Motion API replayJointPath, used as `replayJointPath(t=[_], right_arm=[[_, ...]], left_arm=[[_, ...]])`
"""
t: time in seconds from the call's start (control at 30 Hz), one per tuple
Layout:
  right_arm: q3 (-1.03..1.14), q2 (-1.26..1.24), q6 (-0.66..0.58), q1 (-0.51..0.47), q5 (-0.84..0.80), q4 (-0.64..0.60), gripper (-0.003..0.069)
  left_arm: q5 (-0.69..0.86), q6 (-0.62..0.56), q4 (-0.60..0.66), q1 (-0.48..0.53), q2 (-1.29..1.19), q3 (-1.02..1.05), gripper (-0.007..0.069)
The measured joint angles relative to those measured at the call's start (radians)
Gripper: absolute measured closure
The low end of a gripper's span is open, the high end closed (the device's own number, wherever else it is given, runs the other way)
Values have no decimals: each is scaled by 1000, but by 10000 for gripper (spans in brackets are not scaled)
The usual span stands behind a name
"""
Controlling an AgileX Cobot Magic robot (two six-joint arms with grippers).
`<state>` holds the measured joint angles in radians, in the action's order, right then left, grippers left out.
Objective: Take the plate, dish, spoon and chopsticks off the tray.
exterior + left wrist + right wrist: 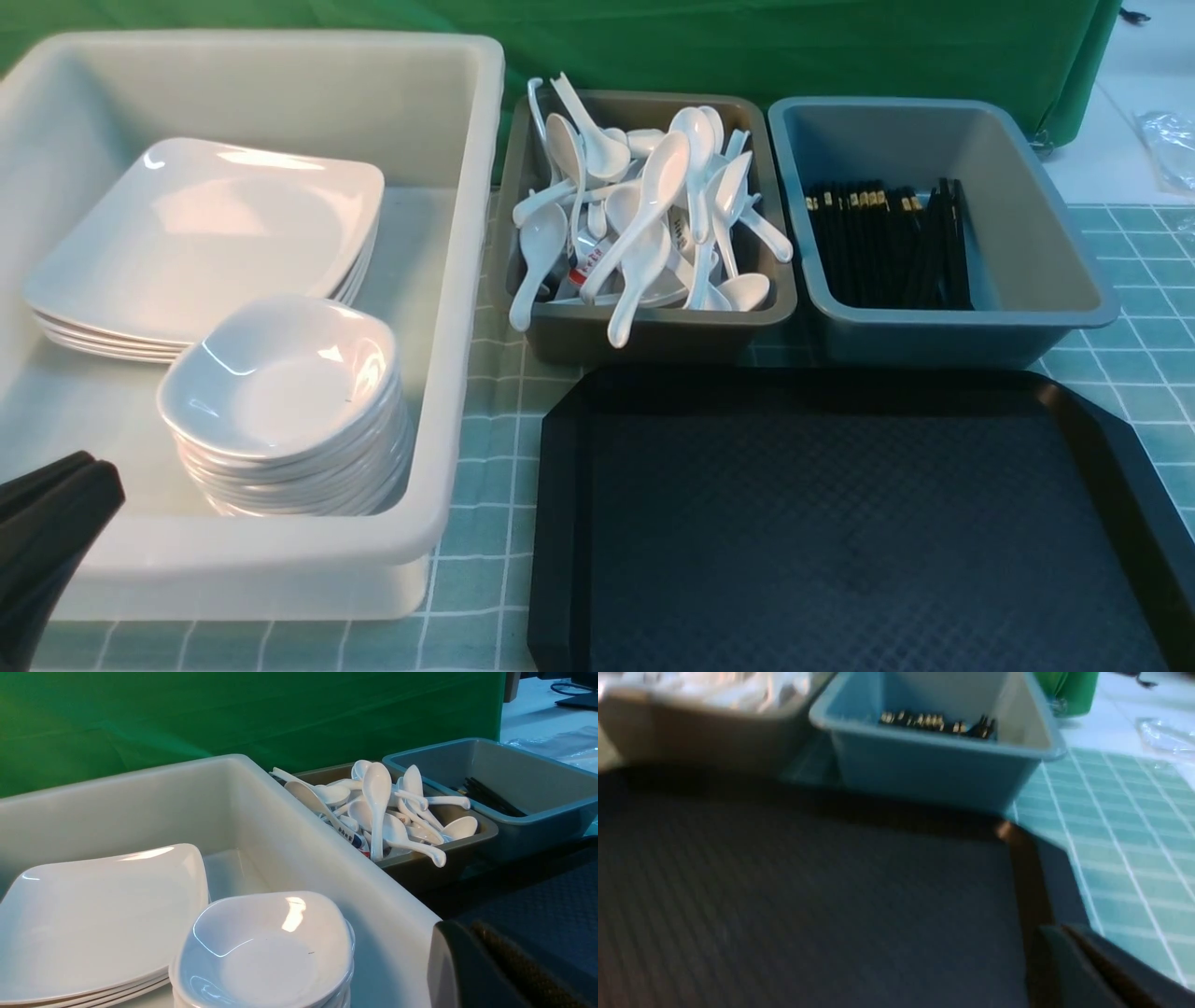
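The black tray [840,523] lies at the front right with nothing on its textured floor. A large white square plate [215,233] tops a stack in the white tub [448,392], with a small dish [280,378] topping a stack beside it. White spoons [644,215] are heaped in the brown bin, and black chopsticks [887,243] lie in the grey-blue bin. My left gripper [89,471] is shut and empty at the tub's near left corner. In the right wrist view my right gripper [1057,928] is shut and empty over the tray's [808,882] right rim.
The brown bin [653,331] and the grey-blue bin [1027,308] stand side by side just behind the tray. A green checked cloth [485,523] covers the table, with a green backdrop [747,47] behind. Clear plastic wrap [1172,140] lies at the far right.
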<state>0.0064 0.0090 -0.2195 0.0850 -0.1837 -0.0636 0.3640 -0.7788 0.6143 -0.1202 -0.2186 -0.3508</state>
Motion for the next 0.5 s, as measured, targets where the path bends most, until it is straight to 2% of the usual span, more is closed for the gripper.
replayJointPath(t=[0.1,0.5], right_arm=[[0,-7,4,-2,-51,14,642],[0,-7,12,-2,-56,20,635]], left_arm=[[-1,0,-2,0,2,0,613],[0,0,-7,0,2,0,613]])
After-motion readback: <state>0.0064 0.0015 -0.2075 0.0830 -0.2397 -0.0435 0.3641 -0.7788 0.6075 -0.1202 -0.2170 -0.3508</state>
